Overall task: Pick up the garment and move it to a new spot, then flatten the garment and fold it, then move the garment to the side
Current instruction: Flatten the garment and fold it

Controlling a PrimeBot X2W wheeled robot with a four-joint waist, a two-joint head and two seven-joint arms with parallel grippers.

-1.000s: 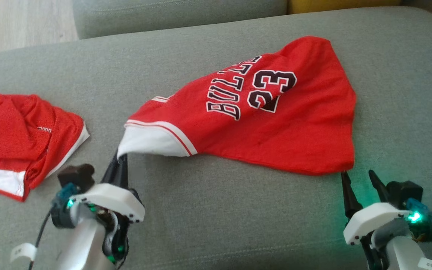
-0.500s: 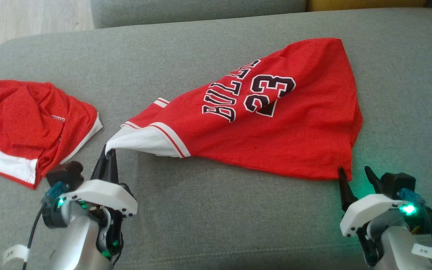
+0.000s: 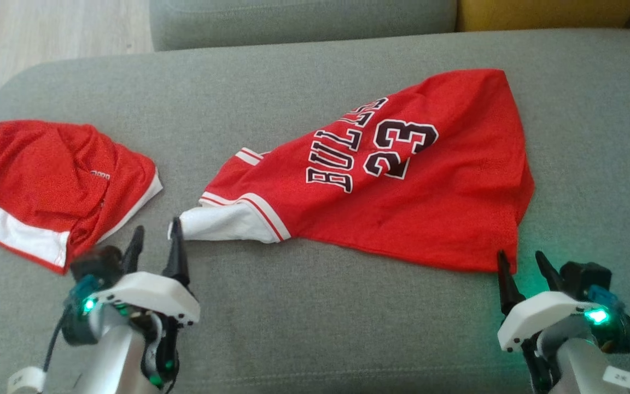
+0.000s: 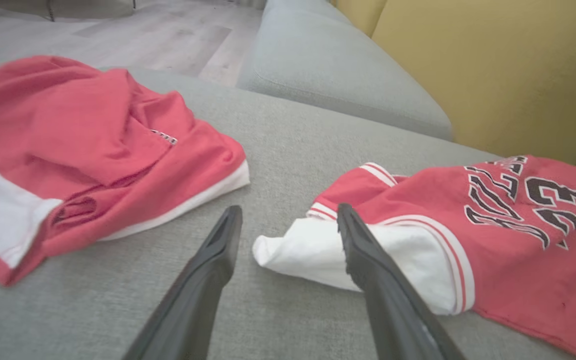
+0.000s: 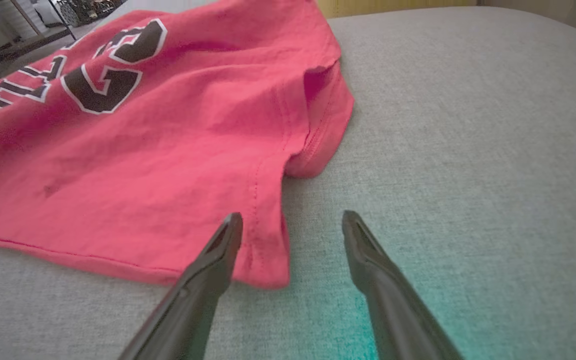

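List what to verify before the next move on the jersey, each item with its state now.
1. The jersey rests on the cushion: ok.
2. The left hand is open and holds nothing: ok; its fingers stand apart beside the jersey's white end.
3. The right hand is open and holds nothing: ok; it sits at the jersey's near right corner.
4. The jersey lies flat: not ok; it is skewed and wrinkled, and the white end is bunched.
5. The second red garment is apart from the jersey: ok; bare cushion shows between them.
6. Either hand's fingers are clear of the cloth: cannot tell.
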